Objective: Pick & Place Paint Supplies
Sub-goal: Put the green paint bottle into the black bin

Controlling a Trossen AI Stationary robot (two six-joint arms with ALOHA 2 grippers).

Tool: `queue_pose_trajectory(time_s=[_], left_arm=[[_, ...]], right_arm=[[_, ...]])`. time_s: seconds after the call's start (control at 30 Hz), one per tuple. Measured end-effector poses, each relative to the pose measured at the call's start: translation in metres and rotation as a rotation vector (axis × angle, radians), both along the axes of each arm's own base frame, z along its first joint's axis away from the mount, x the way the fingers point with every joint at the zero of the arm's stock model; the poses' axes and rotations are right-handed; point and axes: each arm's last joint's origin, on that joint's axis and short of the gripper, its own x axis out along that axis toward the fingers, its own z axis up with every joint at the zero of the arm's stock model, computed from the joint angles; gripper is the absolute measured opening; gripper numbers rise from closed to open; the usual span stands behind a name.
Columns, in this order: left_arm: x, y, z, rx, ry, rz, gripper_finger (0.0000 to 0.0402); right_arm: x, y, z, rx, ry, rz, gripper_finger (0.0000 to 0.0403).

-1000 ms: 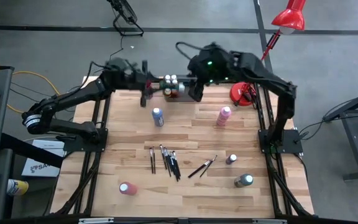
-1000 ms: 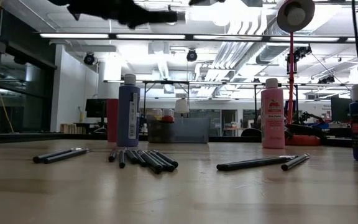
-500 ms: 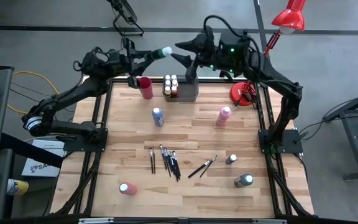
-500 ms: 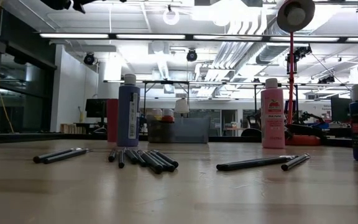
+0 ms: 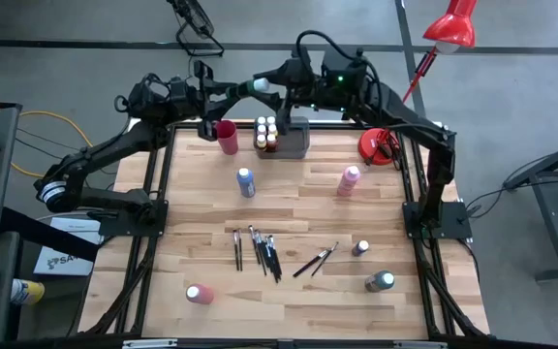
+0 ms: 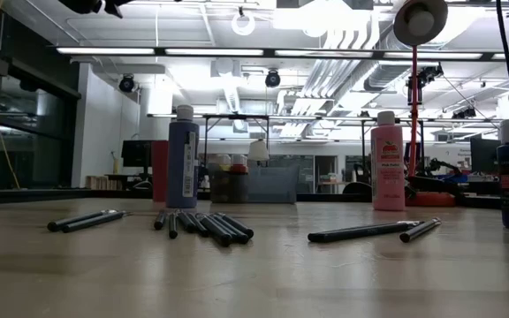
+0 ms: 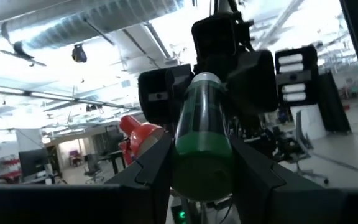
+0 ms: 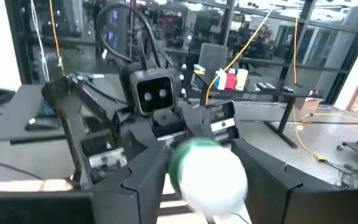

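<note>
Above table's far edge, left gripper (image 5: 245,87) clasping green bottle (image 5: 259,83), right gripper open around its white cap

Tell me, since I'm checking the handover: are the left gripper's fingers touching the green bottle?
Touching. The left wrist view shows the green bottle pinched between the left gripper's fingers.

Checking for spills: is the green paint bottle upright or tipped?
Tipped: the green paint bottle lies sideways in midair between left gripper and right gripper.

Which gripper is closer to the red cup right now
Left. The left gripper hangs just above and beside the red cup, holding a green bottle; the right gripper meets it farther over, above the grey tray.
</note>
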Motion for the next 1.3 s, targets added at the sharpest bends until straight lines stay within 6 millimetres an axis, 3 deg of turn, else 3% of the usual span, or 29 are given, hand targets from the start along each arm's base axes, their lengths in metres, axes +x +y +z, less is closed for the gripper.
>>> queue_pose_trajectory(time_s=[0.43, 0.7, 1.0, 1.3], left_arm=[[-0.002, -0.002, 0.004, -0.028, -0.037, -0.038, 0.0123], [-0.005, -0.003, 0.008, -0.039, -0.097, -0.035, 0.0123], [-0.003, -0.001, 0.009, -0.044, -0.143, -0.069, 0.0123], [-0.003, -0.001, 0.009, -0.041, -0.142, -0.073, 0.0122]], right_arm=[[-0.007, 0.003, 0.008, -0.02, -0.034, -0.003, 0.0174], [-0.032, 0.01, 0.034, -0.047, -0.14, 0.113, 0.0174], [-0.017, 0.005, 0.026, -0.069, -0.155, 0.096, 0.0174], [-0.018, -0.001, 0.026, -0.076, -0.156, 0.032, 0.0174]])
